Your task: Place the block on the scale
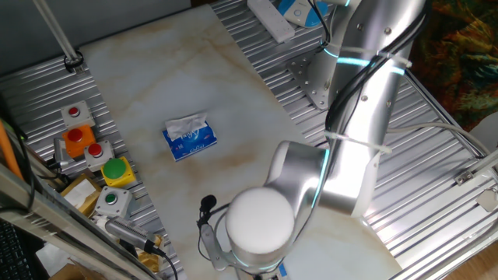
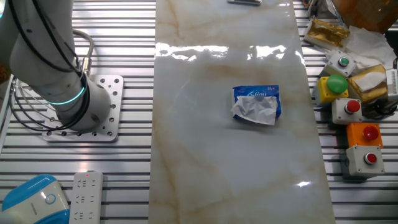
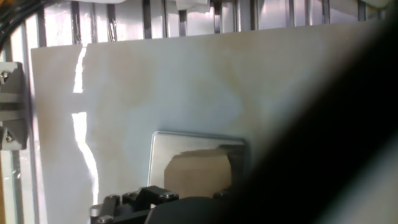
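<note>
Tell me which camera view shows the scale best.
The hand view. The scale lies below as a grey slab with rounded corners, the tan block in front of it. In one fixed view the arm hides it; the other fixed view does not show it.

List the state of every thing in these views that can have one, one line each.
block: over the scale in the hand view; resting or held, cannot tell.
scale: flat on the marble, partly covered by the block.
end effector: fingers not clearly visible, open or shut cannot tell.
tissue pack: lying mid-table, open, a tissue puffed out of its top.
green button: on its box beside the table, pressed or not cannot tell.
</note>
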Tool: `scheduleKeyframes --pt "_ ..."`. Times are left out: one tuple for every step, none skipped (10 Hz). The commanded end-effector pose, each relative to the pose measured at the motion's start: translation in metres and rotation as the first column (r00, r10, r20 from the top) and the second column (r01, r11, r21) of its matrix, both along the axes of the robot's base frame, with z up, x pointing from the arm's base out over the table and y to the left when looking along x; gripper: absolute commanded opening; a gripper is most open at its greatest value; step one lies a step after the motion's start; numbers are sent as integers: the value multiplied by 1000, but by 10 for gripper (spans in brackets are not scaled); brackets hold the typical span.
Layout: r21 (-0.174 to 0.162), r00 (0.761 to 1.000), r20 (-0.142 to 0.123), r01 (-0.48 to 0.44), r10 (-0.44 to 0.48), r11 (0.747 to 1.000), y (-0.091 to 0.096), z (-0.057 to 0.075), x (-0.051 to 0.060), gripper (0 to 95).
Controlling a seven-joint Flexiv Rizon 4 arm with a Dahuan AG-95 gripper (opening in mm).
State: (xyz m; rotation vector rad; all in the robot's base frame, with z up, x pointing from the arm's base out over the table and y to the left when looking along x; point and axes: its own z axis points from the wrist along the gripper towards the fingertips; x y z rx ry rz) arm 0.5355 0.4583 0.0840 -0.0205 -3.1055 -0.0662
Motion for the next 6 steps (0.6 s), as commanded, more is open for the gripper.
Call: scheduleKeyframes --pt "-3 1000 -7 -4 4 1000 -6 5 0 760" --pt "-2 1000 -15 -11 11 1000 -12 8 -1 760" --pt "-6 1000 -18 -20 19 1000 -19 11 0 760" --pt "-5 999 -19 -28 28 1000 -26 14 1 570" --pt "-6 999 -21 -40 40 999 -33 16 2 570" --pt "-11 998 -21 -56 55 998 -39 17 3 570"
